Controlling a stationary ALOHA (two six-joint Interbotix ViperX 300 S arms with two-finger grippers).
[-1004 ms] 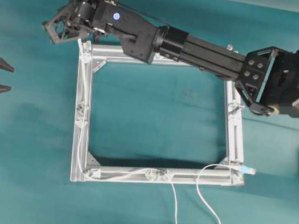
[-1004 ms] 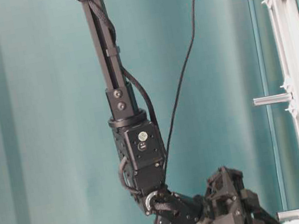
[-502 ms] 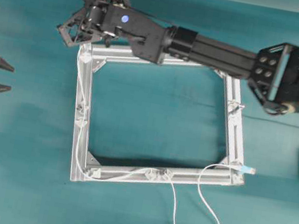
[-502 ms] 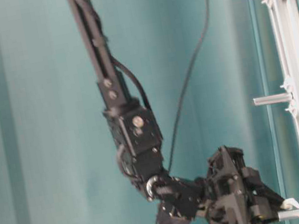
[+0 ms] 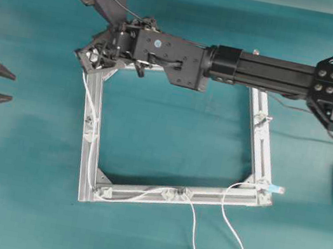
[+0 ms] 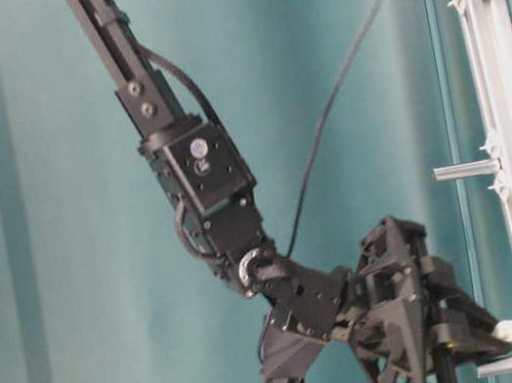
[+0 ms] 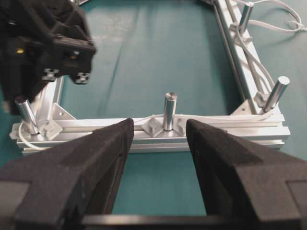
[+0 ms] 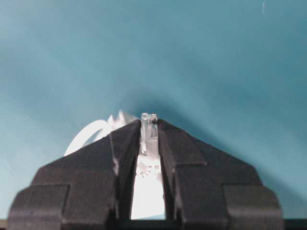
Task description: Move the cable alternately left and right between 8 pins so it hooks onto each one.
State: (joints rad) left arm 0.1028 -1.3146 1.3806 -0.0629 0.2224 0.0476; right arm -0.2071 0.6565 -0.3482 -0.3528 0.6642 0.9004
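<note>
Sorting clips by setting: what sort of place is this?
Probably a robotics lab bench: a teal cloth-covered table, a bare aluminium frame with pins, and a white cable strung along it.

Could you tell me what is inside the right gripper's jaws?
The right gripper is shut on the cable; one of the frame's metal pins shows at the fingertips. How far the cable runs back between the pads is hidden.
</note>
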